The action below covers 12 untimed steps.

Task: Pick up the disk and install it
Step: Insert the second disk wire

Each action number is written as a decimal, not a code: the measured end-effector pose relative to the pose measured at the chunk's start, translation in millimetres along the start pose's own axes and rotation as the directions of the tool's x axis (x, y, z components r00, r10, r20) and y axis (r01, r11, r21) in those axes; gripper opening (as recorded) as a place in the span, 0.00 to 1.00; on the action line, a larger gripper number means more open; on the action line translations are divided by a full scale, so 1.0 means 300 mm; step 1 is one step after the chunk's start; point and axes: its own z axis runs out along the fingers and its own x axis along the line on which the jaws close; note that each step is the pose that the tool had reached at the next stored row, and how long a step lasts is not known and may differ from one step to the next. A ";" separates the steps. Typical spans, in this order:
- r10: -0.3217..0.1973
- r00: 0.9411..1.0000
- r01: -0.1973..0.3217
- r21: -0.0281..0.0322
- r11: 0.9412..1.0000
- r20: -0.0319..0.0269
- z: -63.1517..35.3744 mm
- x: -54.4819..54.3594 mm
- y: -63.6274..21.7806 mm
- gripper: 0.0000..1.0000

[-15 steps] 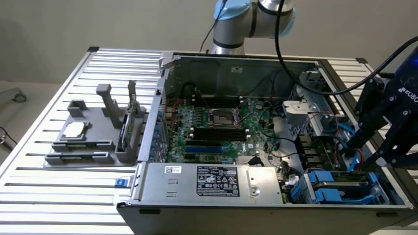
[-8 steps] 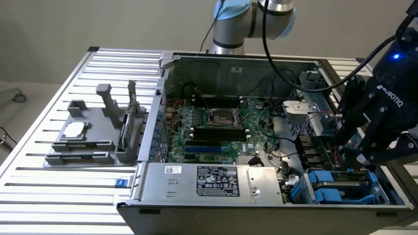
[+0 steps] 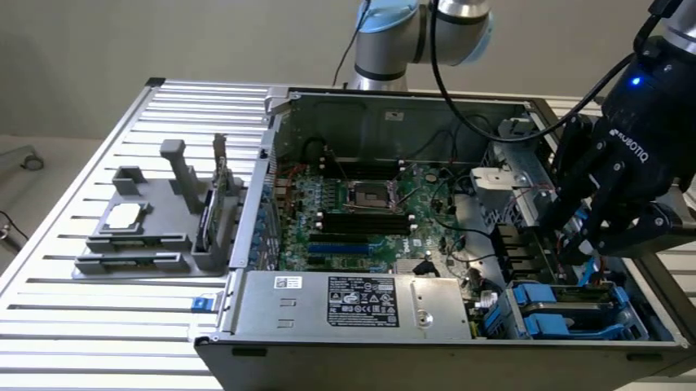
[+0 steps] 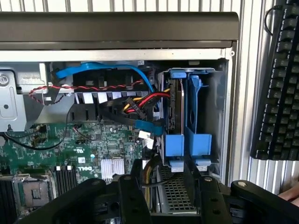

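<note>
The disk [image 4: 174, 105] stands on edge in the drive bay at the corner of the open computer case [image 3: 381, 106], its dark narrow side showing and its blue carrier [image 4: 174, 143] gripping it at both ends. A second blue carrier [image 4: 196, 112] sits just beside it in the same bay, and from this angle its contents cannot be made out. In the exterior view the bay [image 3: 571, 308] lies at the case's near corner on the exterior view's right, with blue plastic visible around a flat metal face.

The gripper [image 3: 609, 236] hangs above that bay, its black fingers [image 4: 135, 196] spread wide with nothing between them. It points down into the case, with the wrist tilted towards the bay. The arm [image 3: 419, 32] rises behind the case, and a black cable runs from it towards the wrist. The fingertips are visible in the wrist view, but whether they touch the perforated metal part [image 4: 175, 191] below them cannot be told.

Red, yellow and blue cables [image 4: 135, 100] bunch beside the disk, above the green board [image 3: 359, 212]. A silver box with a white sticker [image 3: 359, 303] fills the near edge of the case. A grey holder [image 3: 152, 236] sits on the slatted table [image 3: 98, 318], and a black keyboard [image 4: 278, 84] lies outside the case wall
</note>
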 end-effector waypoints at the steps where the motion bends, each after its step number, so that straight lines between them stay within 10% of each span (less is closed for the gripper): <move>1: 0.000 1.000 0.000 -0.001 1.000 0.000 0.001 0.000 0.001 0.48; 12: 0.001 1.000 -0.001 -0.004 1.000 0.000 0.020 0.005 0.029 0.48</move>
